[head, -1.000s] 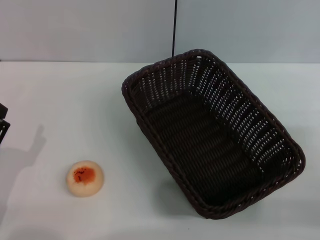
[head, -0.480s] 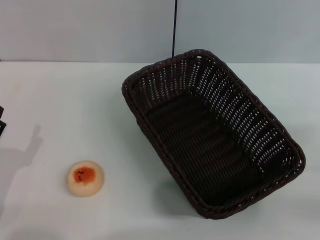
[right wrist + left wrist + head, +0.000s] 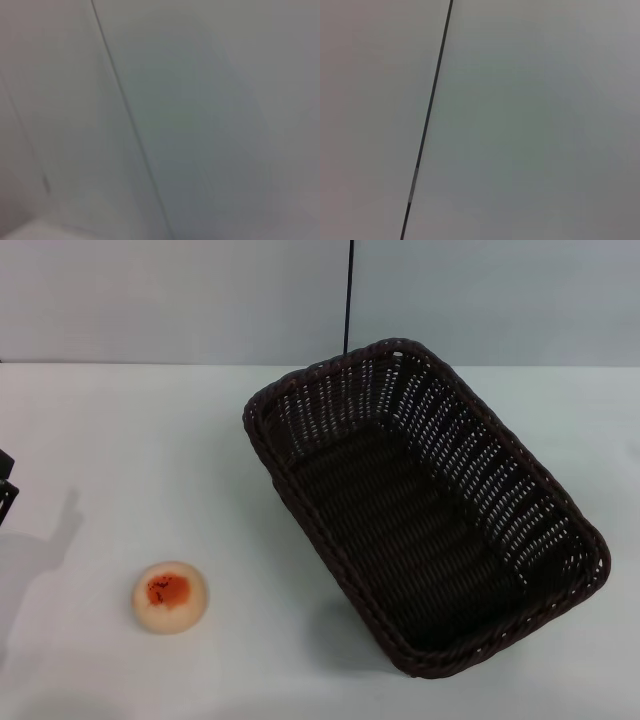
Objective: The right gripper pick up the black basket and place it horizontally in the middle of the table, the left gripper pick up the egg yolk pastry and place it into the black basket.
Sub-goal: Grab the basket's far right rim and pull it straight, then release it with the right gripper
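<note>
The black basket (image 3: 420, 530) stands empty on the white table (image 3: 150, 440), right of the middle. It lies diagonally, one short end toward the back wall and the other toward the front right. The egg yolk pastry (image 3: 170, 597) sits on the table at the front left, well apart from the basket. A black part of my left arm (image 3: 6, 490) shows at the left edge, back and left of the pastry, and casts a shadow on the table. My right gripper is out of view. Both wrist views show only a wall.
A grey wall (image 3: 180, 300) with a dark vertical seam (image 3: 349, 295) runs behind the table. The seam also shows in the left wrist view (image 3: 427, 120) and the right wrist view (image 3: 130, 120).
The black part at the left edge drew slightly out of view and came back. The basket and the pastry have not moved.
</note>
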`<state>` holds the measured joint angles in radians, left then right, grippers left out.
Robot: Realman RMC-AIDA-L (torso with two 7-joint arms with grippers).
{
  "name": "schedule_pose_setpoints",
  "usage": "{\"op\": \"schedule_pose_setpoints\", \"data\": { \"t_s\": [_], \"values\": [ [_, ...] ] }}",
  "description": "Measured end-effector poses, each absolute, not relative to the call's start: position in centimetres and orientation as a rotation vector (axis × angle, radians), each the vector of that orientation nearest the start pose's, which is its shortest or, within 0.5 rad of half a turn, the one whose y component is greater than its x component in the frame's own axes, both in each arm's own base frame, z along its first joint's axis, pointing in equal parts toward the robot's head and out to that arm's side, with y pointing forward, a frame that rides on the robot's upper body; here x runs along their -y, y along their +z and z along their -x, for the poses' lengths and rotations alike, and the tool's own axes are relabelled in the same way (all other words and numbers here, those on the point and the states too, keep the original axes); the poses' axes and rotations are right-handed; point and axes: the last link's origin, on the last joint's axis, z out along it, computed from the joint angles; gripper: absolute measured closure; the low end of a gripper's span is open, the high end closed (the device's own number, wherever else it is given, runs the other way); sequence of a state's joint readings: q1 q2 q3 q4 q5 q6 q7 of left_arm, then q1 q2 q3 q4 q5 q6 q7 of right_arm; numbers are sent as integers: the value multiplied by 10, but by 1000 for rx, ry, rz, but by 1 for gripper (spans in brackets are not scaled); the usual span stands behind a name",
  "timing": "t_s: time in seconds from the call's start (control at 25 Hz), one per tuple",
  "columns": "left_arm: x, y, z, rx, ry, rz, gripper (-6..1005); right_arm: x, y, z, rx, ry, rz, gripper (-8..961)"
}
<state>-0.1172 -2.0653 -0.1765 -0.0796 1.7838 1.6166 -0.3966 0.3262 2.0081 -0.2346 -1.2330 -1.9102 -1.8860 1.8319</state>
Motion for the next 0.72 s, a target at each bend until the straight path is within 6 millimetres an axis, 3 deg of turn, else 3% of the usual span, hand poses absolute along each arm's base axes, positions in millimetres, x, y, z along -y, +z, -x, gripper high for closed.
{"op": "schedule_pose_setpoints", "data": {
  "t_s": [0.16,0.32,0.48,0.72],
  "values": [
    [-190,5,374,636,-890,1519,156,-285,204,-263,-976,530,2357,138],
    [-189,5,375,641,-884,1519,156,-304,202,-237,-1174,305,2465,139],
    [-188,3,375,644,-882,1523,156,-328,184,-225,-1348,173,2486,139],
    [-188,2,376,652,-875,1527,156,-362,144,-224,-1488,174,2434,139]
  ]
}}
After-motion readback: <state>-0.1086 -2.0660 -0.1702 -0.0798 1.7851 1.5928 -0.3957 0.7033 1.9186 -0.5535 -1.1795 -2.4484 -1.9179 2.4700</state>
